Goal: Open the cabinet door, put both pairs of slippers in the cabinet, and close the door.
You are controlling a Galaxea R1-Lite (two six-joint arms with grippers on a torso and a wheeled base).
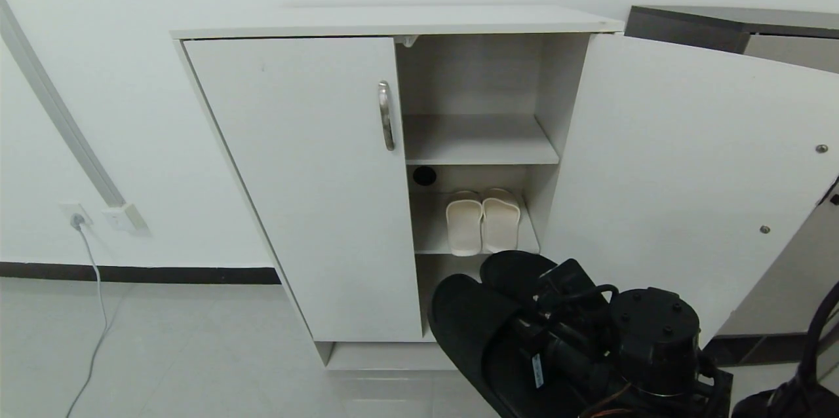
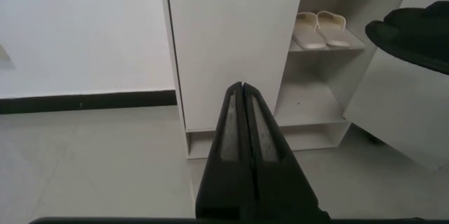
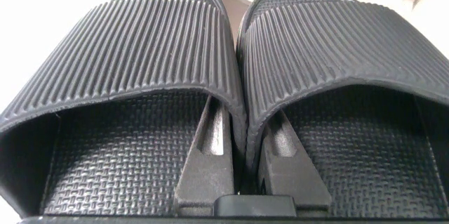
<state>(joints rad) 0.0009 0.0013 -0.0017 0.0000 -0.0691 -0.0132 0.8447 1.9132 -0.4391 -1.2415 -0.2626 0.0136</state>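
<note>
The white cabinet (image 1: pixel 393 21) stands with its left door (image 1: pixel 301 189) closed and its right door (image 1: pixel 682 175) swung wide. A pair of white slippers (image 1: pixel 483 221) (image 2: pixel 321 29) lies side by side on the middle shelf. My right gripper (image 3: pixel 242 133) is shut on the pair of black slippers (image 1: pixel 478 313) (image 3: pixel 168 62), one finger inside each, pinching their inner walls together. It holds them in the air just in front of the lower opening. My left gripper (image 2: pixel 243 90) is shut and empty, low over the floor, facing the closed door (image 2: pixel 231 34).
The upper shelf (image 1: pixel 478 143) and bottom shelf (image 2: pixel 309 104) are bare. A grey cabinet (image 1: pixel 754 31) stands behind the open door on the right. A wall socket with a hanging cable (image 1: pixel 75 218) is at the left. Tiled floor (image 1: pixel 164 352) lies open in front.
</note>
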